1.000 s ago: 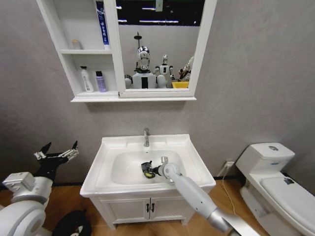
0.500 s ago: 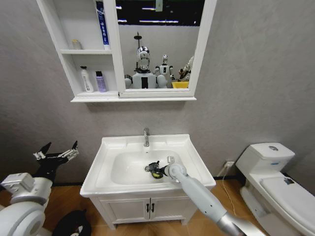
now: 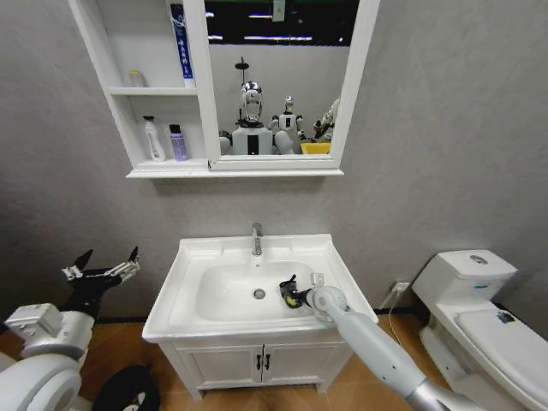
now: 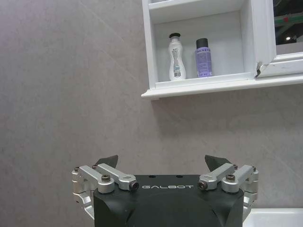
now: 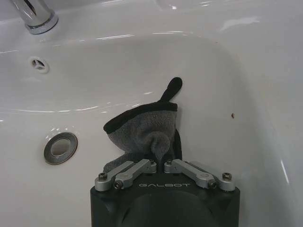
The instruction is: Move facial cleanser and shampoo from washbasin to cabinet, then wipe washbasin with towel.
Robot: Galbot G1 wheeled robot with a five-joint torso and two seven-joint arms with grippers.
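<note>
The grey towel (image 5: 144, 135) hangs bunched in my right gripper (image 5: 159, 163), which is shut on it and holds it at the floor of the washbasin (image 3: 199, 250) bowl. From the head camera that gripper (image 3: 292, 294) sits right of the silver drain (image 3: 259, 294). The facial cleanser and shampoo, a white bottle (image 3: 152, 139) and a purple bottle (image 3: 178, 142), stand side by side on the lower shelf of the cabinet (image 3: 128, 90). My left gripper (image 3: 103, 271) is parked open, left of the basin, holding nothing.
The chrome tap (image 3: 256, 239) stands at the back of the basin. A blue tube (image 3: 180, 38) leans in the cabinet's top compartment. A white toilet (image 3: 471, 300) is to the right, and a two-door vanity (image 3: 261, 364) sits under the basin.
My right gripper has dragged the towel from beside the drain to the right side of the bowl. The left arm has stayed put.
</note>
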